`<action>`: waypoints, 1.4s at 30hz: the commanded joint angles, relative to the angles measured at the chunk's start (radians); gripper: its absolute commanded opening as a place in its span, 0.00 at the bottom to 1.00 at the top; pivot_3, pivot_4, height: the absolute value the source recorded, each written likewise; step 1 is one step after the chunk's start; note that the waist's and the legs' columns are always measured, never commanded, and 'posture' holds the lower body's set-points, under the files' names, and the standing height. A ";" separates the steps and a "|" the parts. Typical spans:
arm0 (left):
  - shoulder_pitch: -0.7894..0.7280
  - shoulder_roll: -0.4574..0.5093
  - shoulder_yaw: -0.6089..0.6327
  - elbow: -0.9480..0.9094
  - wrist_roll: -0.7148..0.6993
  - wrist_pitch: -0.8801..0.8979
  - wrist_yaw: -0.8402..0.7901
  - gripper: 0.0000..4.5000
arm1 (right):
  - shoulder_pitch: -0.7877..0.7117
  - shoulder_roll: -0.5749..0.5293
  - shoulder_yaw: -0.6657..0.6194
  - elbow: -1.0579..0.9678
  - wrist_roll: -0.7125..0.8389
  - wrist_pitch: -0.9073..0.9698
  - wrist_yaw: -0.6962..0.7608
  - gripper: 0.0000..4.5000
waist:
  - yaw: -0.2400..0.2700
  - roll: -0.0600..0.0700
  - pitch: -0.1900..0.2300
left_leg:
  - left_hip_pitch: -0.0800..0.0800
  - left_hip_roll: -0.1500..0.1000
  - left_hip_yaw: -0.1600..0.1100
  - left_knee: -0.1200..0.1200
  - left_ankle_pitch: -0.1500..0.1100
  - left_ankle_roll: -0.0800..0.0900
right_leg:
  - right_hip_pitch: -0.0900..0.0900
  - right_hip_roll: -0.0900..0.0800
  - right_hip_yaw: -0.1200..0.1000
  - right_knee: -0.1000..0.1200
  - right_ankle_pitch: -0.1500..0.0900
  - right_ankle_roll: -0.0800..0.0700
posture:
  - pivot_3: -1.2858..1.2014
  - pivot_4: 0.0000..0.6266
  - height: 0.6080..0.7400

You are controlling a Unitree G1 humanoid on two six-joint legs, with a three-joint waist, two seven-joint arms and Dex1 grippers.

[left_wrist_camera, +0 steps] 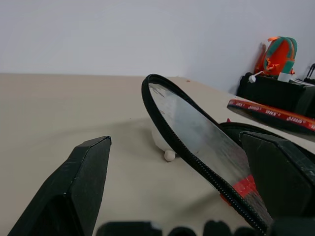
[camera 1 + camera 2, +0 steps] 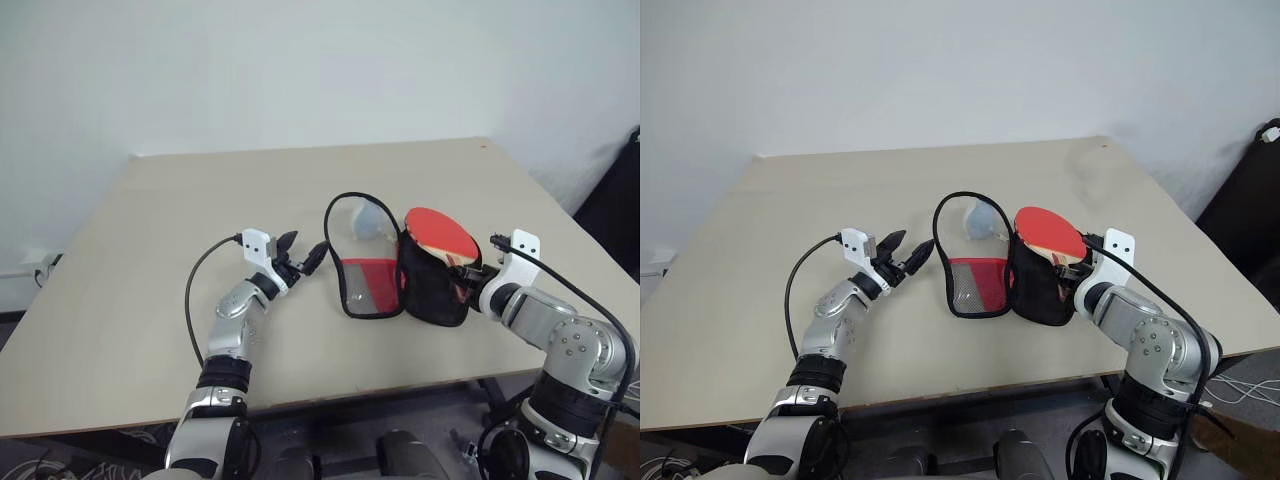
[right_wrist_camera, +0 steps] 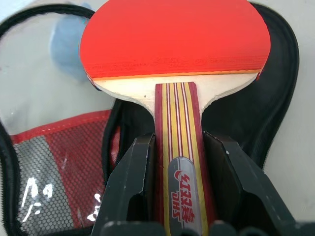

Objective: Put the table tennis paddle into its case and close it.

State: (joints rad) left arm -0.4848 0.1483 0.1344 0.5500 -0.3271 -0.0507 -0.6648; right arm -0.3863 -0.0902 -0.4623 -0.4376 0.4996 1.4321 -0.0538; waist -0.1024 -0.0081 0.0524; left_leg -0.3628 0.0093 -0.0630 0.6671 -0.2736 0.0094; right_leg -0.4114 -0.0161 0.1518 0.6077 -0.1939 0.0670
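Right wrist view looks straight down the handle of the table tennis paddle; the right gripper clamps that handle, one black finger against each side, and the round red face stands out past the fingertips over the black half of the case; the handle shows red and yellow stripes and a silver label. From the head cameras the case lies unzipped near the middle of the beige table; its black half lies open at the right, with the paddle's red blade held in the air above it and the handle running back into the right gripper; the other half lies spread towards the left, a clear window ringed by black zipper trim with a red mesh panel below it. A pale bluish shape shows through the clear window; what it is cannot be made out.

The left gripper hovers just beside the zipper rim of the clear half, jaws spread wide and holding nothing; in the left wrist view that rim passes between the two black fingers, and a small white ball sits on the table beyond it.
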 commanded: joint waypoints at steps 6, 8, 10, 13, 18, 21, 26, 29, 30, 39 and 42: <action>-0.026 0.008 -0.001 -0.020 0.000 -0.017 -0.007 1.00 | -0.010 0.033 0.021 0.026 -0.055 -0.096 -0.017 0.28 | -0.001 0.000 0.000 | 0.000 0.000 0.000 0.000 0.000 0.000 | 0.000 0.000 0.000 0.000 0.000 0.000 | 0.52 0.00 1.00; -0.026 0.008 -0.001 -0.021 0.001 -0.017 -0.007 1.00 | -0.011 0.035 0.030 0.037 -0.067 -0.113 -0.016 0.28 | -0.001 0.000 0.000 | 0.000 0.000 0.000 0.000 0.000 0.000 | 0.000 0.000 0.000 0.000 0.000 0.000 | 0.52 0.00 1.00; -0.026 0.007 -0.002 -0.022 0.001 -0.017 -0.007 1.00 | -0.014 0.038 0.037 0.047 -0.076 -0.129 -0.017 0.28 | -0.001 0.000 0.000 | 0.000 0.000 0.000 0.000 0.000 0.000 | 0.000 0.000 0.000 0.000 0.000 0.000 | 0.52 0.00 1.00; -0.026 0.008 -0.002 -0.022 0.000 -0.017 -0.008 1.00 | -0.018 0.044 0.052 0.054 -0.086 -0.148 -0.019 0.28 | -0.001 0.000 0.000 | 0.000 0.000 0.000 0.000 0.000 0.000 | 0.000 0.000 0.000 0.000 0.000 0.000 | 0.52 0.00 1.00; -0.028 0.007 -0.002 -0.022 0.000 -0.017 -0.008 1.00 | -0.012 0.036 0.090 0.056 -0.114 -0.199 -0.015 0.28 | -0.001 0.000 0.000 | 0.000 0.000 0.000 0.000 0.000 0.000 | 0.000 0.000 0.000 0.000 0.000 0.000 | 0.52 0.00 1.00; -0.029 0.007 -0.003 -0.022 0.001 -0.017 -0.007 1.00 | -0.009 0.031 0.106 0.063 -0.132 -0.226 -0.017 0.28 | -0.001 0.000 0.000 | 0.000 0.000 0.000 0.000 0.000 0.000 | 0.000 0.000 0.000 0.000 0.000 0.000 | 0.52 0.00 1.00; -0.029 0.007 -0.002 -0.023 0.001 -0.016 -0.006 1.00 | -0.005 0.040 0.118 0.069 -0.144 -0.234 -0.020 0.28 | -0.001 0.000 0.000 | 0.000 0.000 0.000 -0.001 0.000 0.000 | 0.000 0.000 0.000 0.000 0.000 0.000 | 0.52 0.00 1.00; -0.027 0.008 -0.002 -0.027 0.000 -0.014 -0.005 1.00 | -0.004 0.042 0.120 0.067 -0.151 -0.224 -0.025 0.28 | -0.001 0.000 0.000 | 0.000 0.000 0.000 -0.001 0.000 0.000 | -0.001 0.000 0.000 0.000 0.000 0.000 | 0.52 0.00 1.00; -0.026 0.009 -0.001 -0.028 0.000 -0.014 -0.005 1.00 | -0.003 0.042 0.120 0.064 -0.153 -0.217 -0.028 0.28 | -0.001 0.000 0.000 | 0.000 0.000 0.000 -0.001 0.000 0.000 | -0.001 0.000 0.000 0.000 0.000 0.000 | 0.52 0.00 1.00; -0.024 0.011 -0.001 -0.031 0.000 -0.012 -0.004 1.00 | 0.002 0.051 0.107 0.066 -0.171 -0.182 -0.060 0.28 | -0.001 0.000 0.000 | 0.000 0.000 0.000 -0.001 0.000 0.000 | -0.001 0.000 0.000 0.000 0.000 0.000 | 0.52 0.00 1.00; -0.025 0.011 0.000 -0.030 0.000 -0.013 -0.004 1.00 | 0.003 0.054 0.107 0.071 -0.180 -0.172 -0.070 0.28 | -0.001 0.000 0.000 | 0.000 0.000 0.000 -0.001 0.000 0.000 | -0.001 0.000 0.000 0.000 0.000 0.000 | 0.52 0.00 1.00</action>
State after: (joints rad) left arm -0.4847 0.1514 0.1345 0.5498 -0.3272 -0.0506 -0.6641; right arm -0.3641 -0.0352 -0.3466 -0.3369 0.3291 1.2623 -0.1098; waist -0.1031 -0.0079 0.0525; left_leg -0.3630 0.0094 -0.0631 0.6659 -0.2736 0.0093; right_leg -0.4123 -0.0161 0.1517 0.6073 -0.1941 0.0670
